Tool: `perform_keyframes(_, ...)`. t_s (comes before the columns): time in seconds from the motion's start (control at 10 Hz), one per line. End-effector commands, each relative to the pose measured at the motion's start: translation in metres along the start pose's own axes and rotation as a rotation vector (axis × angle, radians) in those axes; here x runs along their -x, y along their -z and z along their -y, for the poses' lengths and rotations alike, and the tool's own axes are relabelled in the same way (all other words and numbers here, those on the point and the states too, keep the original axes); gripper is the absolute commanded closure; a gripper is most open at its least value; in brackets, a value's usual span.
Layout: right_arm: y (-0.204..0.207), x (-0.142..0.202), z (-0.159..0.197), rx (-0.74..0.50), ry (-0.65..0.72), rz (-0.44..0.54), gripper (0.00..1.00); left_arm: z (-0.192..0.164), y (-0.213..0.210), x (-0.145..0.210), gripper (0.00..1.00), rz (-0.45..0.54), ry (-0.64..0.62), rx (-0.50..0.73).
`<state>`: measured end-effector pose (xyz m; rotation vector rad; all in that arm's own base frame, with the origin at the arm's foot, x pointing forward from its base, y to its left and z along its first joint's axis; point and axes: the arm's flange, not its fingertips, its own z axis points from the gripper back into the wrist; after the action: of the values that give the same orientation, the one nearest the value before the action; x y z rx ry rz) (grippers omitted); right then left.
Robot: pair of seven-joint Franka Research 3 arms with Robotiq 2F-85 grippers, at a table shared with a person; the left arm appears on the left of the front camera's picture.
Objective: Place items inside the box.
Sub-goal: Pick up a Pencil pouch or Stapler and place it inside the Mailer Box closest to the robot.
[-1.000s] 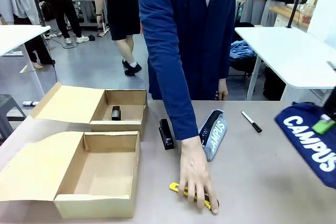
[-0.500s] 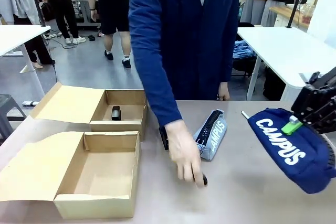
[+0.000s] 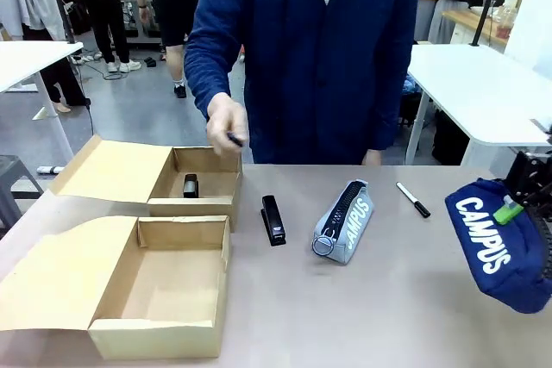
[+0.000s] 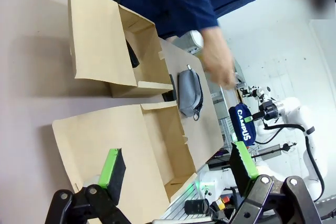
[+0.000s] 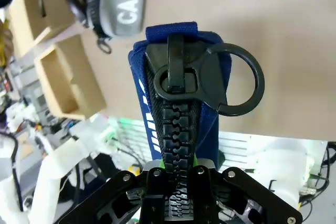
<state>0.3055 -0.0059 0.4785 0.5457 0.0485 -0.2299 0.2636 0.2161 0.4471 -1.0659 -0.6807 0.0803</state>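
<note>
— How does the right end effector (image 3: 520,202) stand?
— Clamped tight on the navy fabric zip pouch printed "CAMPUS" (image 3: 496,247), gripping its zipped edge. In the wrist view the black zip runs straight out from between the fingers, with the ring pull at the far end. The arm reaches in from the right edge and holds the pouch up off the grey tabletop (image 3: 414,299).
— Which way does the pouch lie?
— Long axis tilted, the lettering slanting down toward the right.
— And the left end effector (image 4: 177,163)?
— Spread wide, nothing between its pads, with the near open cardboard box (image 3: 155,338) ahead of it.
— The person?
— A hand (image 3: 226,122) is raised over the far cardboard box (image 3: 190,207), holding the yellow utility knife. A black stapler (image 3: 191,185) lies in that box. A second black stapler (image 3: 272,219) lies on the tabletop, lengthwise toward the person, beside the grey zip pouch (image 3: 345,220). A black marker (image 3: 413,199) lies slantwise farther right.
</note>
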Motion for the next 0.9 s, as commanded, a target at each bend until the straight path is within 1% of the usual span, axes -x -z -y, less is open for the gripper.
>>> perform_keyframes(0.0,0.021,0.005,-0.025,-0.032,-0.004,-0.032,0.92,0.001,0.001,-0.001,0.00,0.015,0.019,0.019)
perform_keyframes(0.1,0.040,0.005,-0.056,-0.084,-0.022,-0.087,0.92,0.001,0.001,-0.001,0.00,0.015,0.019,0.019)
perform_keyframes(0.2,0.057,0.010,-0.094,-0.173,-0.017,-0.134,0.92,0.001,0.001,-0.001,0.00,0.015,0.019,0.019)
perform_keyframes(0.3,0.072,0.022,-0.134,-0.240,-0.011,-0.166,0.92,0.001,0.001,-0.001,0.00,0.015,0.019,0.019)
perform_keyframes(0.4,0.088,0.038,-0.174,-0.273,0.005,-0.185,0.92,0.001,0.001,-0.001,0.00,0.015,0.019,0.019)
perform_keyframes(0.5,0.109,0.059,-0.212,-0.280,-0.012,-0.199,0.92,0.001,0.001,-0.001,0.00,0.015,0.019,0.019)
perform_keyframes(0.6,0.135,0.078,-0.236,-0.263,0.021,-0.228,0.92,0.001,0.001,-0.001,0.00,0.015,0.019,0.019)
perform_keyframes(0.7,0.159,0.093,-0.244,-0.194,-0.010,-0.206,0.92,0.001,0.001,-0.001,0.00,0.015,0.019,0.019)
perform_keyframes(0.8,0.158,0.090,-0.232,0.025,-0.080,-0.259,0.92,0.001,0.001,-0.001,0.00,0.015,0.019,0.019)
